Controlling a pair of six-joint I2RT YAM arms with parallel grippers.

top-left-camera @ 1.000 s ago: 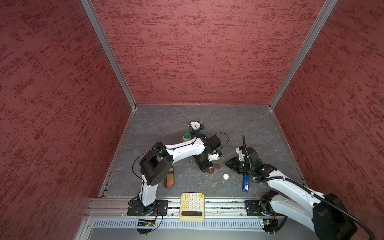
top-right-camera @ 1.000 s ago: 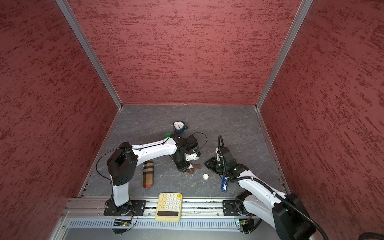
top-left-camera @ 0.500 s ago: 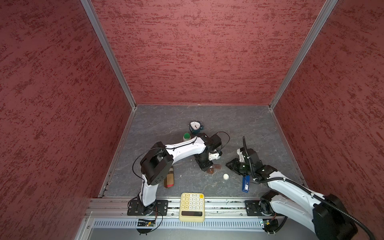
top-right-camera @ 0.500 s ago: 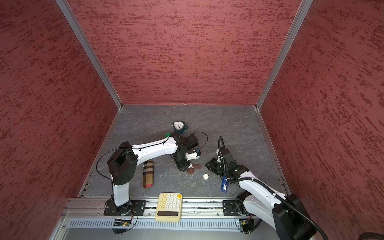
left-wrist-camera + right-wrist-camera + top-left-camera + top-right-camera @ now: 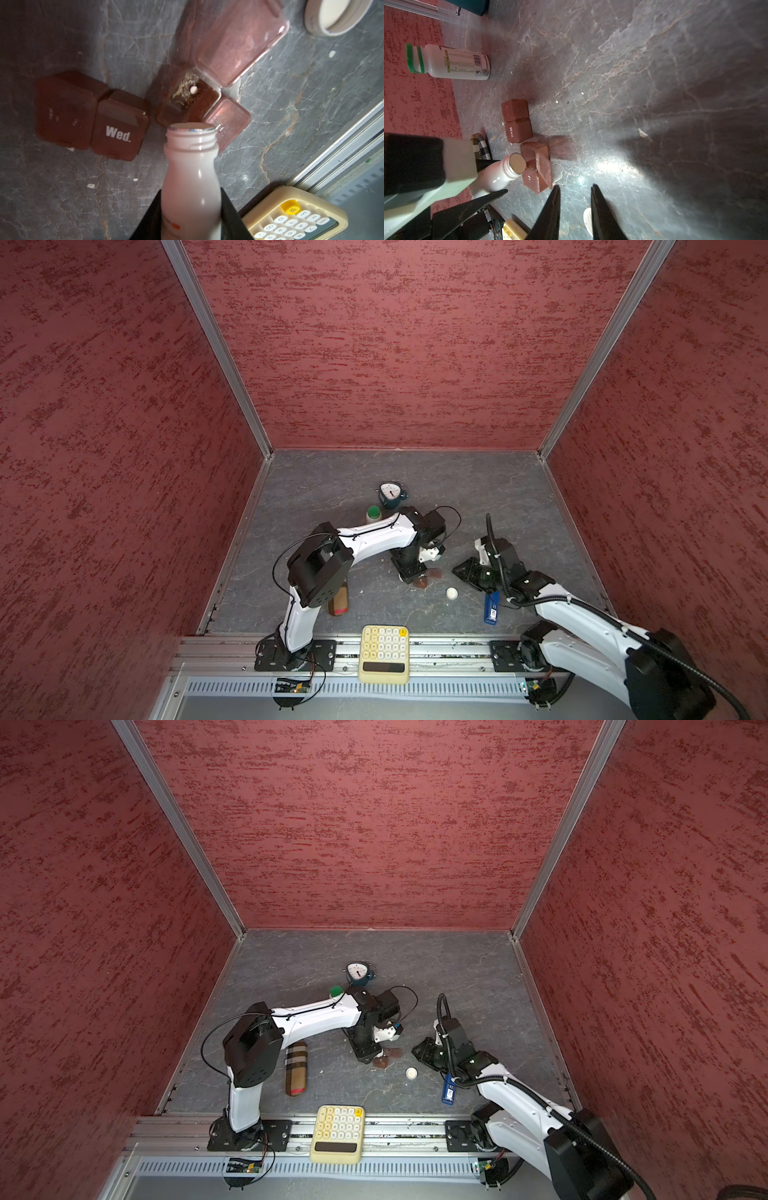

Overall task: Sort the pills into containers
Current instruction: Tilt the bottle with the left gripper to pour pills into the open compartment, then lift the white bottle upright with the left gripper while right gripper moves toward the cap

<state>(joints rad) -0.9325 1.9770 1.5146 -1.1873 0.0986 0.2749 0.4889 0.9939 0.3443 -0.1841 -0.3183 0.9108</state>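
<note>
The containers lie as two dark brown pieces. The closed piece, marked "Wed.", sits beside the other piece, which has an open cell. One white pill rests in that cell with some powder. My left gripper is shut on a small uncapped white bottle, tipped with its mouth just over the open piece. In both top views that gripper hangs over the containers. My right gripper is open and empty, low over the floor just right of the open piece.
A loose white cap lies by the right gripper. A blue stick lies under the right arm. A yellow calculator sits on the front rail, a plaid case front left. A green-capped bottle and a dial clock stand behind.
</note>
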